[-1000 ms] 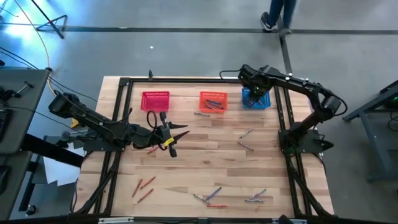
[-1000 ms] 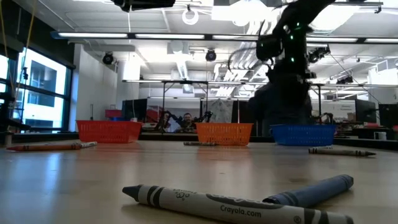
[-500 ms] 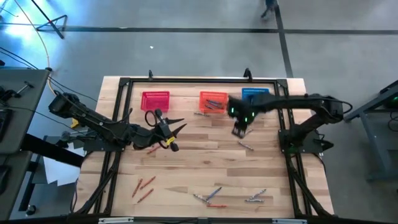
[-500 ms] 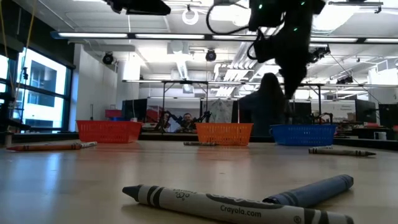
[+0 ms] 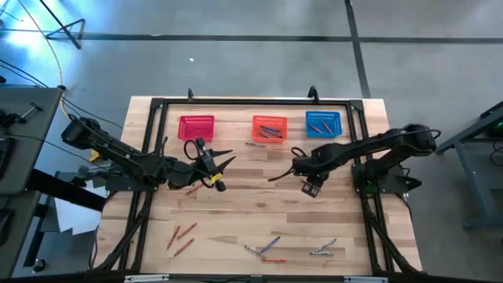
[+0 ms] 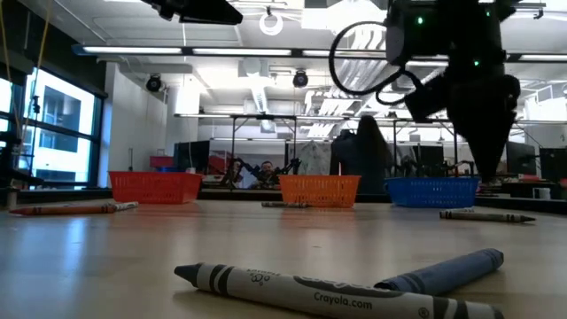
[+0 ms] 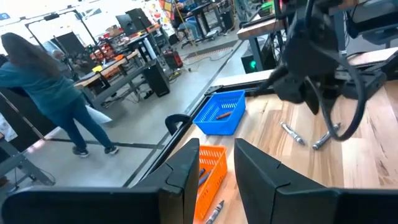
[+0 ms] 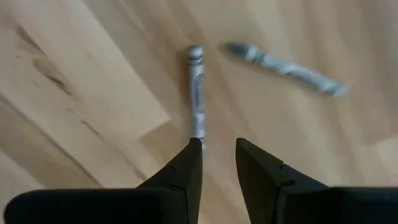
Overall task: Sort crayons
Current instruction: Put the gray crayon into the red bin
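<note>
Across the wooden bench (image 5: 259,216), ordered from largest item to smallest: the left arm (image 5: 118,157) reaches in from the left edge, and the left gripper (image 5: 224,161) hangs above the bench surface, nearer the far edge than the near one, below the red basket (image 5: 196,126); its jaws stand narrowly apart with nothing between them, as the left wrist view shows. The right arm (image 5: 377,145) enters from the right edge, and the right gripper (image 5: 312,187) points down over the right-centre of the bench; its jaws stand narrowly apart and empty, directly above one grey crayon (image 8: 196,93), with a second grey crayon (image 8: 286,68) lying close beside it. Three mesh baskets stand in a row along the far edge: the red basket toward the left, the orange basket (image 5: 269,128) at the middle, and the blue basket (image 5: 323,123) toward the right; the orange and blue baskets each hold crayons. Loose crayons remain on the bench: a red-orange group (image 5: 181,236) near the near-left corner, a mixed group (image 5: 266,248) at the middle of the near edge, a grey group (image 5: 322,250) further right along that edge, and one crayon (image 5: 256,145) just in front of the orange basket.
</note>
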